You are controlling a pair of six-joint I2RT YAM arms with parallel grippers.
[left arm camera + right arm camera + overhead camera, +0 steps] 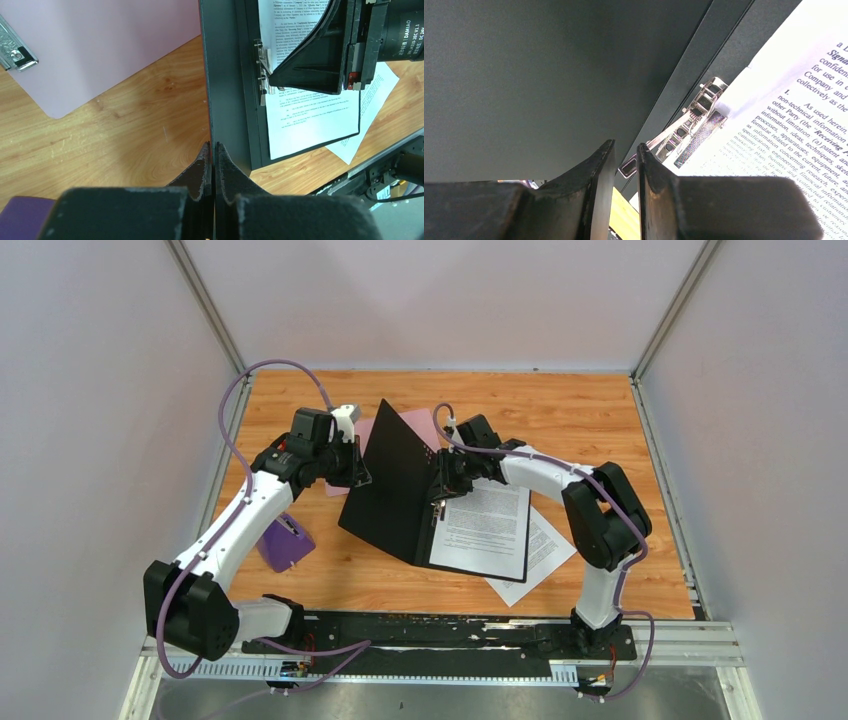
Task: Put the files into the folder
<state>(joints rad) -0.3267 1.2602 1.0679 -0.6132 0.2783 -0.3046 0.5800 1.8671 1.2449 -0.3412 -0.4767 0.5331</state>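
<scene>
1. Top view: bright, even light from above; a soft shadow lies on the table [620, 420] under the folder [395, 490], right of the left gripper [357, 472]; sharp throughout.
2. Left wrist view: its own fingers [197, 172] are blurred; the sheet [310, 115] beyond them is crisp and legible.
3. Right wrist view: the folder cover above the right gripper [626, 150] is dim and grainy; the clip [696, 112] just ahead glints.

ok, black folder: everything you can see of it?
The folder is matte black and open. Its left cover stands tilted up, its edge pinched in the shut left gripper. The right cover lies flat on the table with a printed sheet on it, under a metal clip by the spine. The right gripper sits at that clip. A second sheet pokes out underneath.
</scene>
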